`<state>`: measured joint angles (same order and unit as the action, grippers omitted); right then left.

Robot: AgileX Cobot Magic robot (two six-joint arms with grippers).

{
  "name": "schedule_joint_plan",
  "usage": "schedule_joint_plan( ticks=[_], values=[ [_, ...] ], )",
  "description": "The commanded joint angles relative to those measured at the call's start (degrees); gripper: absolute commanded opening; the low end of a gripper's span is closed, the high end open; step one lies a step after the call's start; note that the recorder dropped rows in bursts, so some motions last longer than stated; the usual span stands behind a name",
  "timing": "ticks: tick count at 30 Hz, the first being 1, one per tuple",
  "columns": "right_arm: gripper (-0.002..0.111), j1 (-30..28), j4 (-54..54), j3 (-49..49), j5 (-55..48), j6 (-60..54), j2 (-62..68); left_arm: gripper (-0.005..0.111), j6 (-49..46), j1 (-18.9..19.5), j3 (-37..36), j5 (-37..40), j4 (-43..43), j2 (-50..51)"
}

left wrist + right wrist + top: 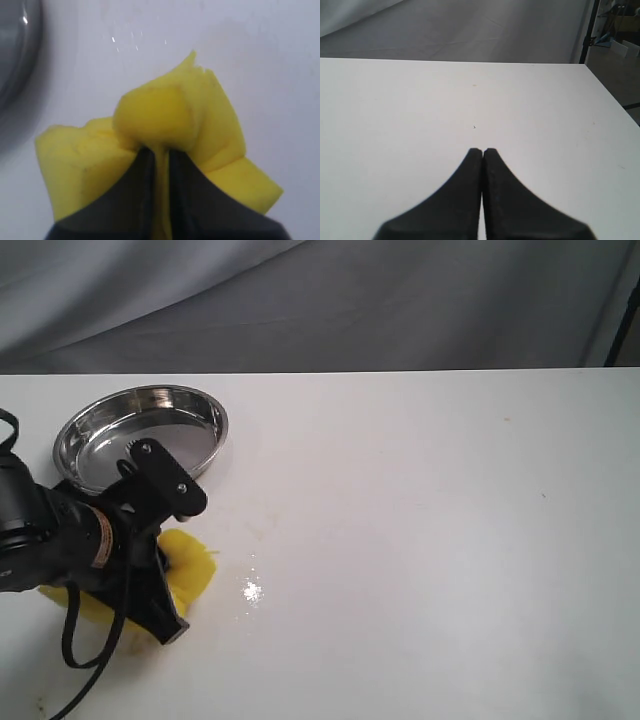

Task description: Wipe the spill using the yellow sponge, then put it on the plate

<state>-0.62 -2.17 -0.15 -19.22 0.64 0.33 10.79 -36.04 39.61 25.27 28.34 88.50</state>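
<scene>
My left gripper (172,575) (160,151) is shut on the yellow sponge (195,565) (165,112). The foam is squeezed thin between the jaws and bulges and crumples beyond them, pressed down on the white table (420,540). Of the spill I see only glinting wet droplets (250,590) (127,40) just right of the sponge. A faint tan trace (262,528) lies a little farther back. The shiny steel plate (215,430) (15,60) stands empty behind the left arm. My right gripper (482,150) is shut on nothing above bare table and is outside the exterior view.
The black left arm (60,540) and its cable (75,650) cover part of the sponge and the plate's near rim. A grey cloth backdrop (320,300) hangs behind the table's far edge. The right wrist view shows the table's right edge (610,95).
</scene>
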Motion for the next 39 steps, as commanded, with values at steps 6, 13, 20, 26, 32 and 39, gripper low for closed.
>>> schedule_joint_plan(
  ticks=[6, 13, 20, 26, 32, 39],
  values=[
    [0.000, 0.1, 0.2, 0.2, 0.1, -0.2, -0.3, 0.000, 1.6, 0.1, 0.0, -10.8, 4.4, -2.7],
    [0.000, 0.1, 0.2, 0.2, 0.1, -0.2, -0.3, 0.000, 3.3, 0.1, 0.0, -2.2, 3.5, -2.7],
    [0.000, 0.1, 0.2, 0.2, 0.1, -0.2, -0.3, 0.000, 7.7, 0.1, 0.0, 4.8, -1.1, -2.1],
    [0.000, 0.1, 0.2, 0.2, 0.1, -0.2, -0.3, 0.000, -4.1, 0.1, -0.1, 8.5, -13.7, 0.4],
    [0.000, 0.1, 0.2, 0.2, 0.1, -0.2, -0.3, 0.000, -5.3, 0.1, -0.1, 7.4, -16.2, 4.9],
    [0.000, 0.1, 0.2, 0.2, 0.1, -0.2, -0.3, 0.000, -5.3, 0.1, -0.1, 1.6, -14.6, 11.2]
  ],
)
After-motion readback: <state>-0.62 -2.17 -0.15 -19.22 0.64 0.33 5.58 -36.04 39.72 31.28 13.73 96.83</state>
